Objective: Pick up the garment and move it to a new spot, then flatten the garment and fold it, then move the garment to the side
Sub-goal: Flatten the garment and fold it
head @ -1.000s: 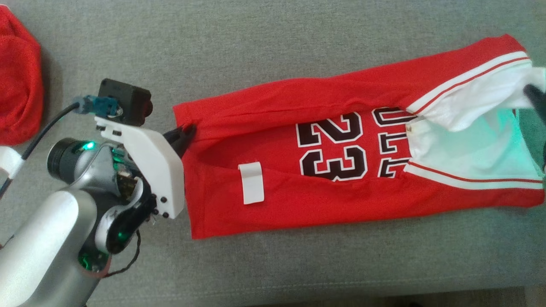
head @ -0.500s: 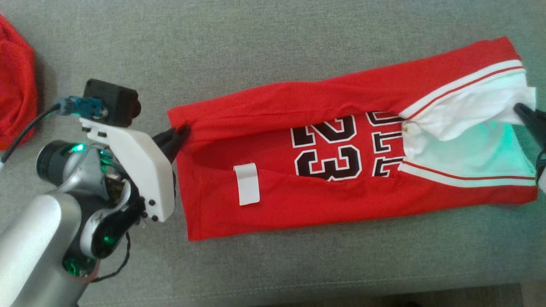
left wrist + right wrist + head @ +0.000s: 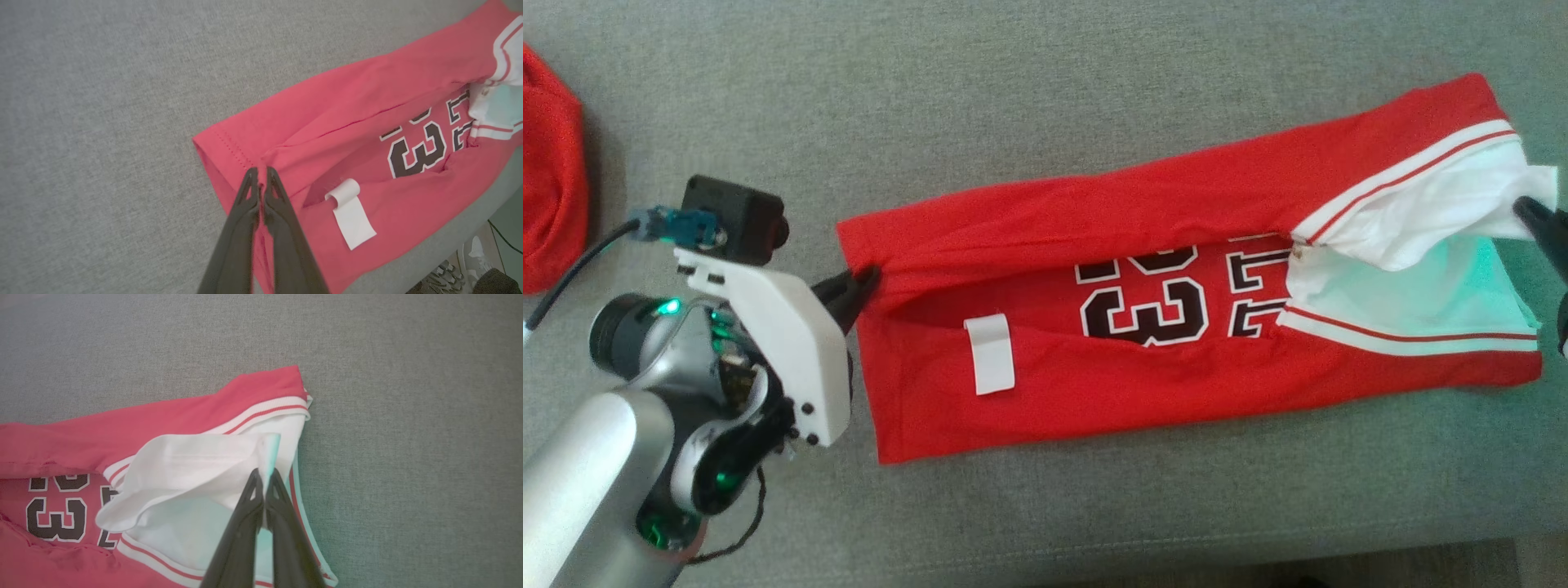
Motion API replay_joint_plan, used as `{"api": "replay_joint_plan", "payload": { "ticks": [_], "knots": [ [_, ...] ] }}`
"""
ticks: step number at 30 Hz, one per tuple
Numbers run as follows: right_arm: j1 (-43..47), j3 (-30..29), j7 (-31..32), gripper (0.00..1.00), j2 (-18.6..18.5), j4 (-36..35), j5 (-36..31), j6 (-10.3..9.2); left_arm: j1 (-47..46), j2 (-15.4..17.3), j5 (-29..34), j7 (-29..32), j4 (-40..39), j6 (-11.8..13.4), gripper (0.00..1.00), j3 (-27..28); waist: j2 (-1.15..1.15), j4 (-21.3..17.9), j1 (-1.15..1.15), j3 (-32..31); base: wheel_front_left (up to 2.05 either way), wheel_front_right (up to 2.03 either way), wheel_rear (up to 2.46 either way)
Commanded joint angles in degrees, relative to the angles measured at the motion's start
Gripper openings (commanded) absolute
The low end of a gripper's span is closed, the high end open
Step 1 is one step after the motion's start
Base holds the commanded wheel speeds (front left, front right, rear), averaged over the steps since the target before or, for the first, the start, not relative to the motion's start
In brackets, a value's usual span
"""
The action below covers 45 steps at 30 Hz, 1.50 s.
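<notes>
A red jersey [image 3: 1143, 286] with a black "23", white sleeves and a white label [image 3: 989, 354] lies folded lengthwise across the grey cushion. At its left hem, my left gripper [image 3: 870, 274] is shut on a pinch of the red hem [image 3: 261, 160]. My right gripper [image 3: 1525, 208] at the right edge is shut on the lifted white sleeve flap [image 3: 229, 457]. The upper long side of the jersey [image 3: 122, 428] is folded over toward the middle, partly covering the number.
The grey fabric surface [image 3: 1045, 98] stretches all around the jersey. A second red cloth [image 3: 551, 163] lies at the far left edge. The cushion's front edge [image 3: 1258, 563] runs along the bottom; floor and a shoe [image 3: 453, 271] show beyond it.
Both grippers kept their hold and drew the upper flap further over the middle; more of the "23" is covered now. The picture has also shifted slightly.
</notes>
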Motion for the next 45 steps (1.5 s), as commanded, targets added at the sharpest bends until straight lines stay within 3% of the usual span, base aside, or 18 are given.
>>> {"api": "replay_joint_plan", "payload": {
  "ticks": [1,2,3,4,5,6,11,13,17,23,26,32,43,44,45],
  "knots": [
    [-0.4,-0.2,0.6,0.0,-1.0,-2.1,0.5,0.42,-0.7,3.0,-0.4,0.2,-2.1,0.4,0.0,3.1,0.0,0.0,0.0,0.0,0.0,0.0,0.0],
    [-0.2,0.1,0.9,0.0,-1.2,-1.8,0.4,0.42,-0.3,3.2,-0.4,0.4,-1.8,0.3,0.0,3.0,0.0,0.0,0.0,0.0,0.0,0.0,0.0],
    [0.9,1.1,2.0,0.38,-2.0,-1.2,0.3,0.42,0.6,3.8,-0.2,0.6,-1.2,0.0,0.18,2.4,0.0,-0.1,0.0,-0.1,0.0,0.0,0.0],
    [1.6,1.7,2.4,1.0,-2.7,-0.9,0.2,0.42,0.9,4.1,0.1,0.4,-0.7,-0.2,0.45,2.1,0.0,-0.1,0.0,-0.1,0.0,0.0,0.0],
    [2.3,2.3,2.9,1.0,-3.4,-0.6,0.2,0.42,1.3,4.4,0.6,0.2,-0.3,-0.3,0.98,1.9,0.0,-0.1,0.0,-0.1,0.0,0.0,0.0],
    [3.0,3.0,3.3,1.0,-4.3,-0.4,0.2,0.42,1.8,4.8,1.2,-0.1,0.3,-0.2,1.0,1.6,0.0,-0.2,0.0,-0.2,0.0,0.0,0.0],
    [2.8,1.9,3.1,1.0,-5.4,-0.2,1.2,0.42,4.0,5.7,2.8,-2.0,0.2,0.5,1.0,1.6,0.0,-0.6,0.0,-0.6,0.0,0.0,0.0],
    [1.2,-0.3,2.6,1.0,-4.3,0.3,1.4,0.42,5.2,4.7,3.7,-5.3,-1.9,2.2,1.0,2.9,0.0,-1.0,0.0,-0.7,0.0,0.0,0.0],
    [-2.4,-3.0,2.1,1.0,-2.0,3.2,-1.4,0.42,6.7,-0.7,8.3,-18.2,-4.7,7.6,1.0,6.7,0.0,-0.9,0.0,-0.6,0.0,0.0,0.0],
    [-6.4,-3.4,2.6,1.0,1.8,8.3,-4.7,0.42,9.0,-9.2,12.7,-36.1,-1.5,10.0,1.0,6.6,0.0,0.9,0.0,-0.4,0.0,0.0,0.0],
    [-7.7,-3.4,3.2,1.0,1.9,10.1,-6.5,0.42,10.5,-12.3,12.9,-42.8,1.3,9.7,1.0,6.4,0.0,1.7,0.0,-0.2,0.0,0.0,0.0],
    [-6.9,0.6,5.8,1.0,-0.3,12.4,-8.4,0.42,11.5,-14.4,14.8,-53.4,7.4,7.8,1.0,6.3,0.0,3.3,0.0,0.4,0.0,0.0,0.0],
    [-6.5,5.9,9.4,1.0,-0.8,19.3,-9.9,0.42,10.7,-20.4,16.6,-56.7,15.8,3.8,1.0,7.2,0.0,5.7,0.0,-0.6,0.0,0.0,0.0],
    [-6.1,5.7,9.6,0.98,-0.5,19.6,-9.4,0.42,10.8,-21.1,16.8,-56.7,15.9,3.5,1.0,7.7,0.0,5.9,0.0,-0.7,0.0,0.0,0.0],
    [-5.8,5.4,9.6,0.45,-0.2,19.7,-8.9,0.42,11.0,-21.7,17.1,-56.7,16.0,3.1,1.0,8.3,0.0,6.0,0.0,-0.9,0.0,0.0,0.0]
  ]
}}
